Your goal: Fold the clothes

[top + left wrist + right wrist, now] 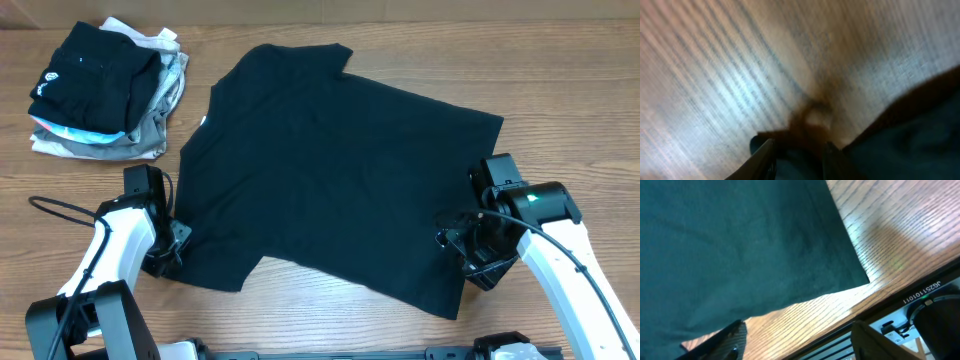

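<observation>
The black short-sleeved shirt point(330, 170) lies spread flat across the middle of the table, with its small white neck tag point(203, 122) at the left edge. My left gripper point(172, 252) is at the shirt's near-left corner. In the blurred left wrist view its fingers point(800, 150) are partly apart with dark shirt fabric point(920, 135) between them. My right gripper point(462, 250) is at the shirt's near-right corner. In the right wrist view it point(797, 335) is open wide and empty over bare wood, just off the shirt's corner point(740, 240).
A pile of folded garments point(105, 90) sits at the far left, with a black one with a round white logo on top of grey and white ones. The table's front edge and the arm base point(920, 315) are close behind my right gripper.
</observation>
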